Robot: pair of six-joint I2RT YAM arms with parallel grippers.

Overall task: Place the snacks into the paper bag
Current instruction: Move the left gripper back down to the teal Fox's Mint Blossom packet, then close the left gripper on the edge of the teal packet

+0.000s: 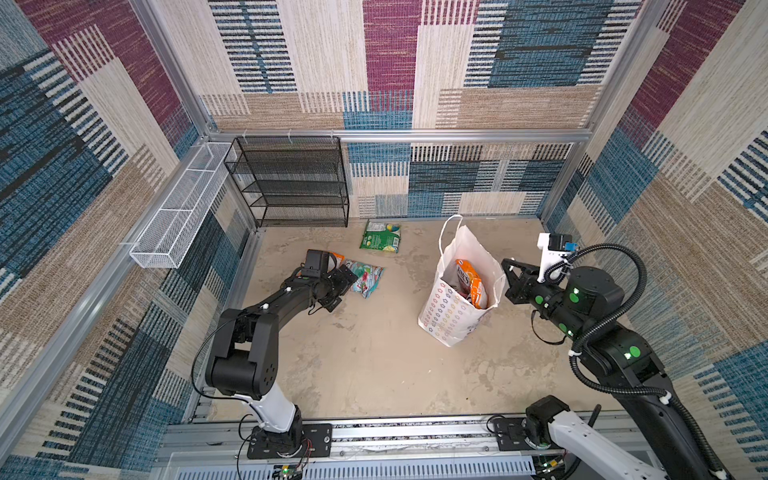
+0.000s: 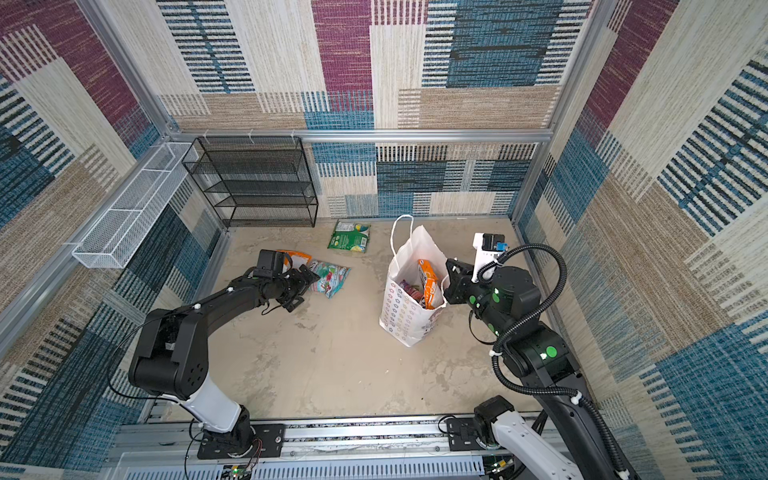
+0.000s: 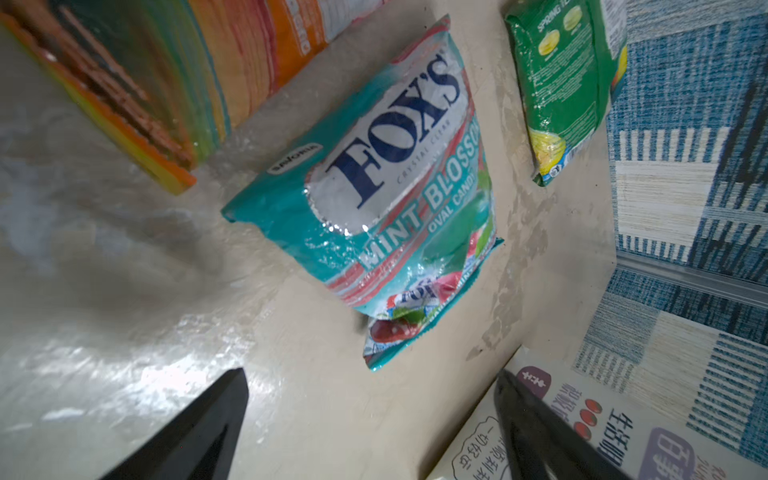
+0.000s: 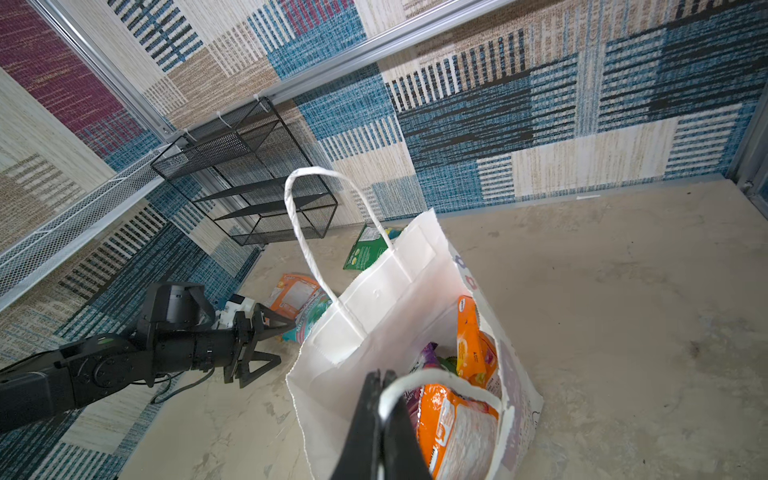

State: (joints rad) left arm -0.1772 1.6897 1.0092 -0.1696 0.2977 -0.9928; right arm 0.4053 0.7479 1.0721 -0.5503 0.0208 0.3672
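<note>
The left gripper [image 4: 282, 340] hangs low over the floor [image 1: 374, 353], its fingers [image 3: 199, 424] spread wide and holding nothing. The teal packet [image 3: 386, 187] lies flat just ahead of the tips, its near end about level with them. Whether a finger touches it is hard to tell. An orange packet [image 1: 337, 258] lies beside it, and a green packet [image 1: 381, 237] lies farther back. The right gripper [image 4: 380, 376] is pinched tight on the near handle [image 4: 436, 376] of the bag [image 1: 453, 316] — upright, open, with packets [image 4: 457, 424] inside.
</note>
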